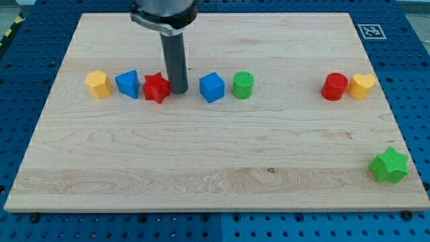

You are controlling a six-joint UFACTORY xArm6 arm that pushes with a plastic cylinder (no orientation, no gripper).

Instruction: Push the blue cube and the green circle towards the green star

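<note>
The blue cube sits near the board's middle, with the green circle touching or almost touching its right side. The green star lies at the board's lower right corner, far from both. My tip rests on the board just left of the blue cube, with a small gap between them, and right beside a red star.
Left of the red star lie a blue triangular block and a yellow block. At the right sit a red circle and a yellow heart. The wooden board lies on a blue perforated table.
</note>
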